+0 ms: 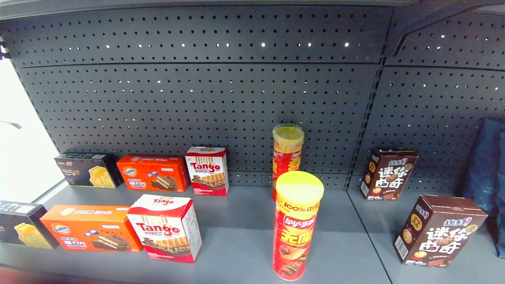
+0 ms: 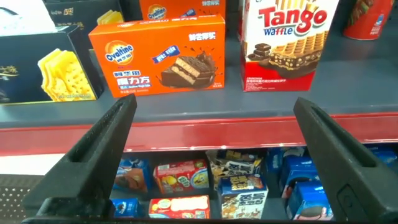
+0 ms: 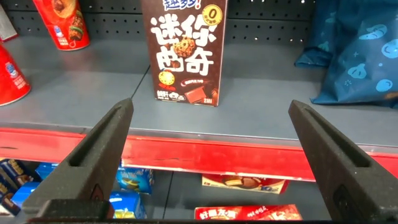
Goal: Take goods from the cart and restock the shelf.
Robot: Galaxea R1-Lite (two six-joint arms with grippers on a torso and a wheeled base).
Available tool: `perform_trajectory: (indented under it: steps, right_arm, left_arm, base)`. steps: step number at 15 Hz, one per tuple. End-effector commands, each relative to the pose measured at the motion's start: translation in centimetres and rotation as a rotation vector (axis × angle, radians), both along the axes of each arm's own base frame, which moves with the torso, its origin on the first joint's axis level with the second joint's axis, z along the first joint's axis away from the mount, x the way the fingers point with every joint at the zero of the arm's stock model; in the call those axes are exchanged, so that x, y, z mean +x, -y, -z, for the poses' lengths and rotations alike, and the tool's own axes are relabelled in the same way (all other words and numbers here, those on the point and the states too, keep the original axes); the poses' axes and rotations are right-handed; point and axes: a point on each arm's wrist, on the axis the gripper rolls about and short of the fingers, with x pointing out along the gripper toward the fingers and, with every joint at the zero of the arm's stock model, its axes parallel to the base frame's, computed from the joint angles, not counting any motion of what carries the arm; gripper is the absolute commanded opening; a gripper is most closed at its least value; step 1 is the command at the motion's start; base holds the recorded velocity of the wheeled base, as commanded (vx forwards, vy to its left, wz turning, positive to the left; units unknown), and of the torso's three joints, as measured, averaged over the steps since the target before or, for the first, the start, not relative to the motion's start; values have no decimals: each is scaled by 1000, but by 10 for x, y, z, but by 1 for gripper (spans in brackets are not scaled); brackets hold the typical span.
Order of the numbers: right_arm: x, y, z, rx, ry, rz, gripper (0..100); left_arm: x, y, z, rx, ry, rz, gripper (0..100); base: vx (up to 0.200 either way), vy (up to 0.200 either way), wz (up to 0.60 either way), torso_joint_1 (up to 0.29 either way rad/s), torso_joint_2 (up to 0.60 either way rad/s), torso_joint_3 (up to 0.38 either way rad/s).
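**Both grippers wide open and empty, at the shelf front**

- Left gripper (image 2: 214, 102): jaws spread wide with nothing between them. It sits just off the red front edge (image 2: 199, 132) of the shelf (image 1: 244, 236), facing the front orange box (image 2: 158, 56) and the front wafer box (image 2: 286, 43).
- Right gripper (image 3: 211, 104): also spread wide and empty, off the same edge. It faces the front brown cookie box (image 3: 185, 50), with the blue bag (image 3: 354, 56) beside that box.
- Goods stand two deep on the shelf:
  - Black boxes (image 1: 88, 170) with a yellow biscuit picture.
  - Orange boxes with a chocolate wafer picture, rear one at (image 1: 154, 173).
  - White-and-red wafer boxes with red lettering, rear one at (image 1: 208, 170).
  - Two upright red chip tubes with yellow lids, front (image 1: 296, 225) and rear (image 1: 287, 157).
  - Brown boxes with large white characters, rear one at (image 1: 388, 173).
- Lower tier (image 2: 236, 186), under the edge: small mixed packets, print too small to tell.
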Motion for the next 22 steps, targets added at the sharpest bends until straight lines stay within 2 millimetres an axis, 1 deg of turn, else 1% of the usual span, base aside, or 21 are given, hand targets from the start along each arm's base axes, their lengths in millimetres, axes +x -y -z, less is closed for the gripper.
perform_trajectory:
  steps: [1, 2, 3, 20, 22]
  right_arm:
    - [0, 0, 0, 0, 0, -1, 100]
    - [0, 0, 0, 0, 0, -1, 100]
    - [0, 0, 0, 0, 0, -1, 100]
    - [0, 0, 0, 0, -2, -1, 100]
    - [0, 0, 0, 0, 0, -1, 100]
  left_arm:
    - [0, 0, 0, -2, -2, 0, 100]
    - [0, 0, 0, 0, -1, 0, 100]
    - [0, 0, 0, 0, -1, 0, 100]
    - [0, 0, 0, -18, -4, -20, 100]
    - [0, 0, 0, -18, -4, -20, 100]
  base:
    - [0, 0, 0, 0, 0, 0]
    - [0, 0, 0, 0, 0, 0]
    - [0, 0, -600, 12, 2, 2]
    - [0, 0, 0, 0, 0, 0]
    - [-200, 0, 0, 2, 2, 2]
